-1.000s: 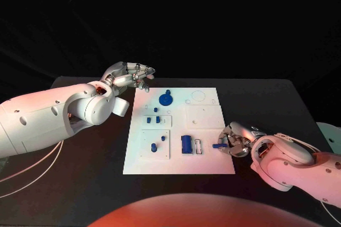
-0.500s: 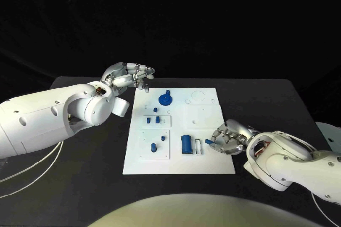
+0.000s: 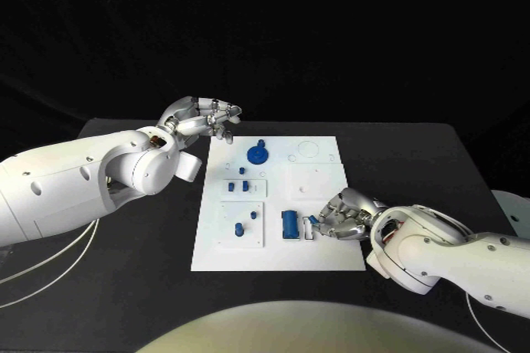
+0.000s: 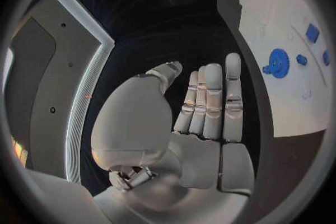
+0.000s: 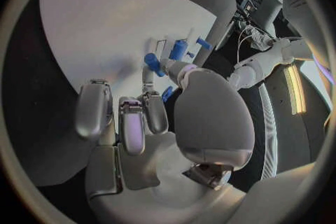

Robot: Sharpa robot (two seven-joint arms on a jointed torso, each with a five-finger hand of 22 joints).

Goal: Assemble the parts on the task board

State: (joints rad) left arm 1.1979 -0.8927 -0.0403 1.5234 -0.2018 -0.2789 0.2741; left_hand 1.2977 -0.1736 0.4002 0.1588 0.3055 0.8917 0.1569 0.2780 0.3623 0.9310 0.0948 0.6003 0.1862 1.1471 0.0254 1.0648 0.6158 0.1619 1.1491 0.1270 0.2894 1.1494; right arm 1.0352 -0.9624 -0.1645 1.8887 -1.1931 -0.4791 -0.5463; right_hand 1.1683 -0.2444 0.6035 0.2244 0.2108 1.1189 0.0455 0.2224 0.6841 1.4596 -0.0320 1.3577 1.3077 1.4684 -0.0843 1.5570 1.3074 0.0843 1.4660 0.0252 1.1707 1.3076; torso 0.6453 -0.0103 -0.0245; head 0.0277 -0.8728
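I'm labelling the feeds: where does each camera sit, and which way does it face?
Head view: on the robot's head, looking down at the task board; both arms show.
Left wrist view: behind the left robot hand, facing past it to the board's blue gear.
Right wrist view: behind the right robot hand, facing the board.
All share the board.

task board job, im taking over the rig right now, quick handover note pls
Left hand: holds nothing, fingers loosely curled above the table beyond the task board's far left corner.
Right hand: over the board's near right part, pinching a small blue part beside the blue block.
Done: blue gear and several blue pegs sit on the board.
Left: place the pinched part; whether the other pieces are fully seated, I cannot tell.
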